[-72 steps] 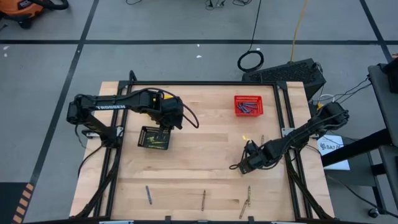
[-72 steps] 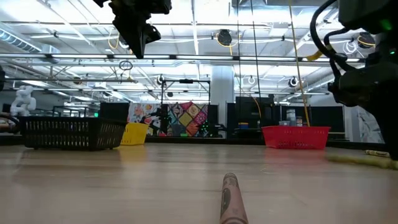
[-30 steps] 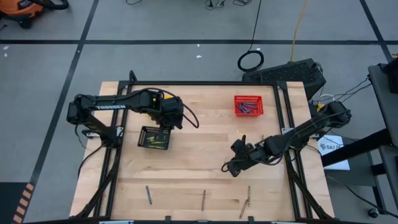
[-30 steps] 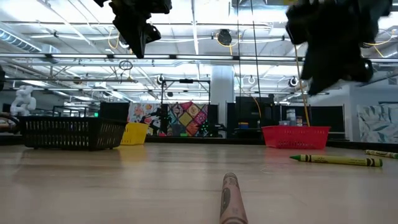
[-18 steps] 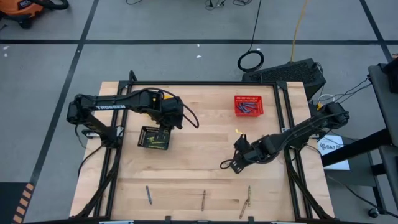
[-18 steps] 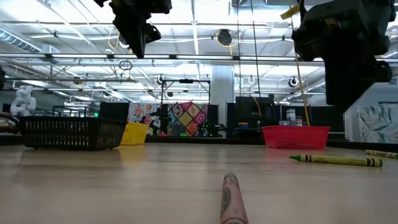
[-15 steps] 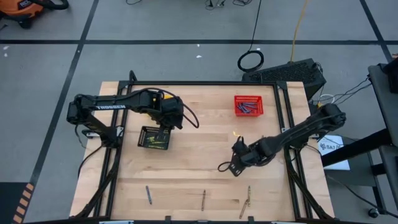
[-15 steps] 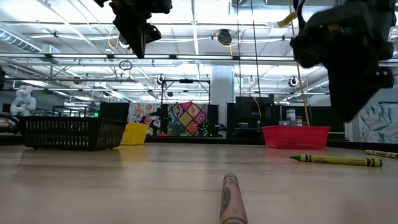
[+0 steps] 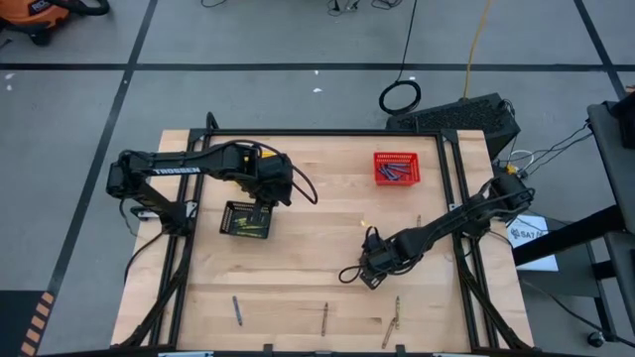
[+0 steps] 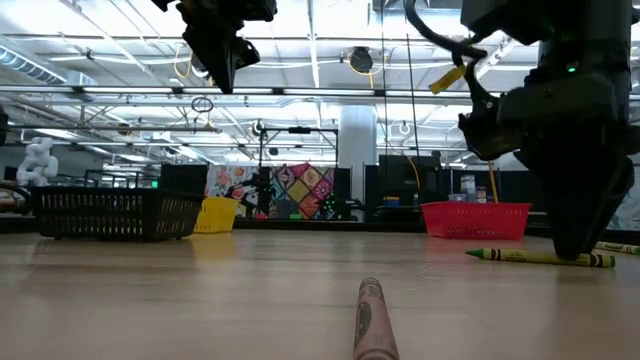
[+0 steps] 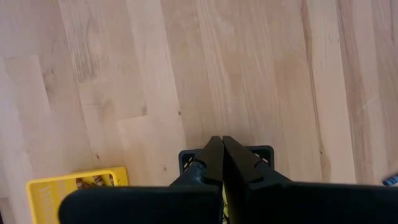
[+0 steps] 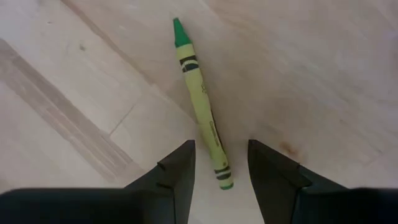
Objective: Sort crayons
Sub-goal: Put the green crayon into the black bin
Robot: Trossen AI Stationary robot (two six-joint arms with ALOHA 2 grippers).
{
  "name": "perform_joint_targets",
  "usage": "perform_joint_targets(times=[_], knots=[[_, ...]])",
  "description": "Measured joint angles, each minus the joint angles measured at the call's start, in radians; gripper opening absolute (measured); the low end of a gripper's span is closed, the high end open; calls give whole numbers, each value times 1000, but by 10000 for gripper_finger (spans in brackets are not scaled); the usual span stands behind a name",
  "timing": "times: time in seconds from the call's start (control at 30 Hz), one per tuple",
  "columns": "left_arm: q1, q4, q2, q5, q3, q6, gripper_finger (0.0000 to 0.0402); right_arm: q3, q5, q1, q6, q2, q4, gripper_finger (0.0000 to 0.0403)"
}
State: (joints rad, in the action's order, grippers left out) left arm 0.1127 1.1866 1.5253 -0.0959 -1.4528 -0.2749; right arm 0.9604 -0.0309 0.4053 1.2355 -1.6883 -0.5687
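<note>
Right wrist view shows the right gripper (image 12: pixel 221 163) low over the table (image 12: pixel 323 74), fingers apart astride a green crayon (image 12: pixel 200 106) lying flat, while the left gripper (image 11: pixel 222 155) hangs pressed together above the black basket (image 9: pixel 246 219).

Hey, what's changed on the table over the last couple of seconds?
The right gripper swung away from the table's right edge toward the middle and front, and now stands open astride a yellow-green crayon, not gripping it. The left gripper stayed shut above the black basket; the yellow-green crayon has shifted a little, but the baskets and other loose crayons haven't moved.
</note>
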Motion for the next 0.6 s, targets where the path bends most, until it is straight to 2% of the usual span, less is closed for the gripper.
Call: perform_joint_targets(times=[0.23,0.4,0.6], knots=[[0,5,0,2,0,-1,0,4,17,-12,-3,-56,-6,132],[1,98,0,70,0,-71,0,4,10,-26,3,-117,-50,128],[20,151,0,79,0,-74,0,5,16,-40,49,-129,-75,85]])
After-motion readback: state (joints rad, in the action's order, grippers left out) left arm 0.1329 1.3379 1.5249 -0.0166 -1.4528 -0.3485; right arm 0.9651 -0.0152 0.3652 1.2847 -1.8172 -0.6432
